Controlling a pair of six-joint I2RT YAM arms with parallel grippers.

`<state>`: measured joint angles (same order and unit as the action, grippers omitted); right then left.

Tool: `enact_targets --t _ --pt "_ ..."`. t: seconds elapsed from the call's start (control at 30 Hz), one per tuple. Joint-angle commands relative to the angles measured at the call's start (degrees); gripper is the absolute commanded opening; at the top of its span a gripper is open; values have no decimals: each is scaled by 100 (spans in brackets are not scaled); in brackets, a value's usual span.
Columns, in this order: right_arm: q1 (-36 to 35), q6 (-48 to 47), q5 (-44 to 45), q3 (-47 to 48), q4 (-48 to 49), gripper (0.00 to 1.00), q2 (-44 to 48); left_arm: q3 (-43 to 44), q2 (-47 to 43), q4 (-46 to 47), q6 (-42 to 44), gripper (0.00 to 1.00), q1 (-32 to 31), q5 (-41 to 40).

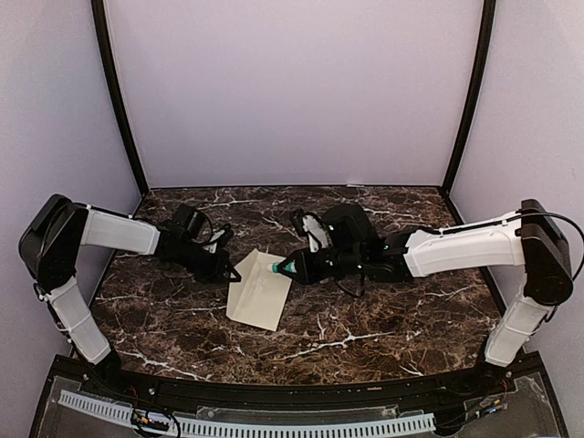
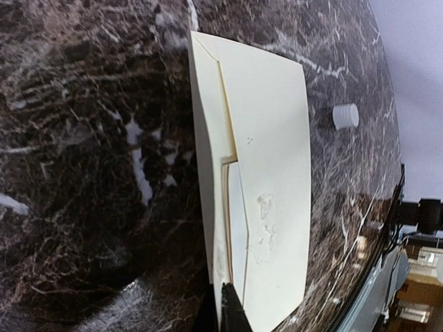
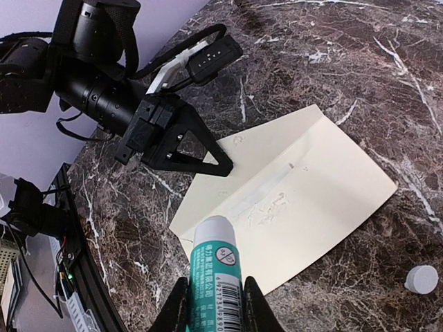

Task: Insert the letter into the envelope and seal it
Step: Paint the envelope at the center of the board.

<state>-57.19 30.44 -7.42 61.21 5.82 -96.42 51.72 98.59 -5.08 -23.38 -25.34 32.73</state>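
Observation:
The cream envelope (image 1: 260, 292) lies on the marble table between the arms, flap side up. Its flap (image 3: 239, 162) is folded partly open, and dried glue smears (image 2: 266, 221) mark the back. A whiter strip (image 2: 236, 207) at the envelope's mouth looks like the letter tucked inside. My left gripper (image 1: 224, 270) (image 2: 227, 308) is shut on the flap's edge at the envelope's left end. My right gripper (image 3: 215, 287) is shut on a green glue stick (image 3: 216, 266). The stick's white tip (image 1: 276, 269) hovers by the envelope's upper edge.
A small white cap (image 3: 421, 279) (image 2: 345, 115) stands on the table beyond the envelope's far long edge. Lavender walls close in the back and both sides. The table's black front rail (image 1: 292, 388) runs along the near side.

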Motion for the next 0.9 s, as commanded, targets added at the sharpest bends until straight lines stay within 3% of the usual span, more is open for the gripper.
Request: enact_targets --t 0.0,0.4,0.87 --pt "51 -27 -247 -130 -33 10 -14 235 115 -1254 1251 0 -122 401" --pt "-64 52 -204 335 -549 10 -785 358 107 -1606 1737 0 -616 -392" --pt "-304 -162 -2 928 -1279 10 -1300 391 108 -1587 1710 0 -699 -417"
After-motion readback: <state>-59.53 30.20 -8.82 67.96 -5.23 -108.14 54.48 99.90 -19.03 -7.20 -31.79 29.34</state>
